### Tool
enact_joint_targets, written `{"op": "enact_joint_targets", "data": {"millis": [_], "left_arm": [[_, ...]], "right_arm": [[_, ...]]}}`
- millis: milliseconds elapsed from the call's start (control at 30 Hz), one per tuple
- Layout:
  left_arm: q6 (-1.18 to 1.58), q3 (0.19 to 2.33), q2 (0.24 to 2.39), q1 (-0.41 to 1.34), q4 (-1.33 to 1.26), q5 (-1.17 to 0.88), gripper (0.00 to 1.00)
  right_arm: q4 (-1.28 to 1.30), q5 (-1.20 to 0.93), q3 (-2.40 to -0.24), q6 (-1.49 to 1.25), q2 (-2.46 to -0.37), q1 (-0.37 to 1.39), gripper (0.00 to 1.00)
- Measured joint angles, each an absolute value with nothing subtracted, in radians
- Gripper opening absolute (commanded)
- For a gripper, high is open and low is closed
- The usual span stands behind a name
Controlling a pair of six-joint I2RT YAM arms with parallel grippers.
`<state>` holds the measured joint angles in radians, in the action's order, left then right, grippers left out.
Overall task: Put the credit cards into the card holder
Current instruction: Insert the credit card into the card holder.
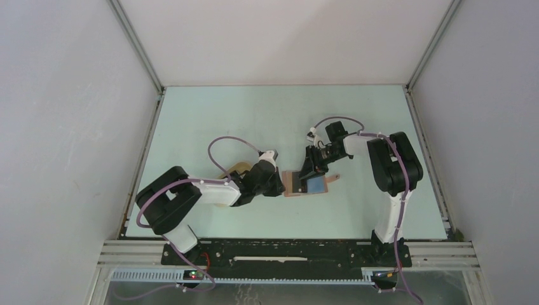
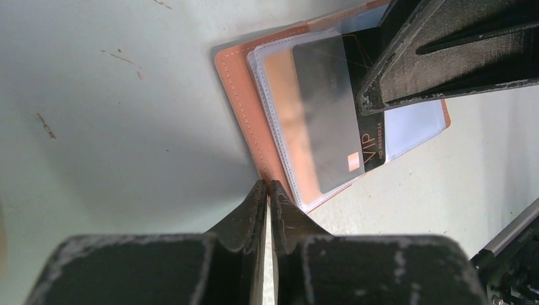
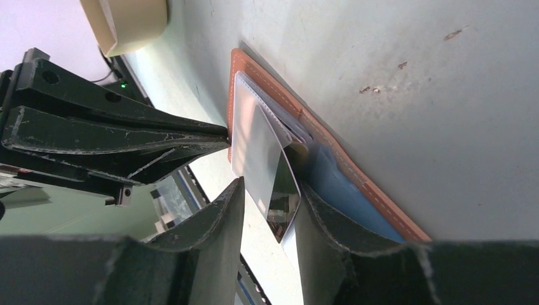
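Observation:
The reddish-brown card holder (image 1: 293,185) lies open on the table, its clear sleeves (image 3: 254,146) fanned up and a blue slot (image 3: 346,187) inside. A black credit card (image 2: 337,114) marked VIP sits partly in a sleeve, over the holder's leather (image 2: 286,121). My right gripper (image 3: 271,187) stands open around the black card's (image 3: 284,206) free corner. A gap shows on the left side, and the card lies close to the right finger. My left gripper (image 2: 267,184) is shut, its tips resting on the holder's leather edge (image 2: 238,95). In the top view the left gripper (image 1: 279,184) and right gripper (image 1: 314,168) flank the holder.
A pale tan oval tray (image 1: 234,170) sits behind the left arm, also seen in the right wrist view as the tray (image 3: 127,22). The right gripper's fingers (image 2: 438,57) hang over the holder. Grey walls and rails bound the table (image 1: 254,114).

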<state>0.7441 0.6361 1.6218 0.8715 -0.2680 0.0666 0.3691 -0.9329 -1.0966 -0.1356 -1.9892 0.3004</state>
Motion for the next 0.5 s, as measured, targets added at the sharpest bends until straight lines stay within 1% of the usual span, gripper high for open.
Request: {"op": "enact_joint_targets", "data": {"millis": [500], "left_arm": [[0.761, 0.619, 1.637, 0.872, -0.326, -0.004, 0.08]], "right_arm": [[0.454, -0.646, -1.152, -0.105, -1.911, 0.428, 0.5]]}}
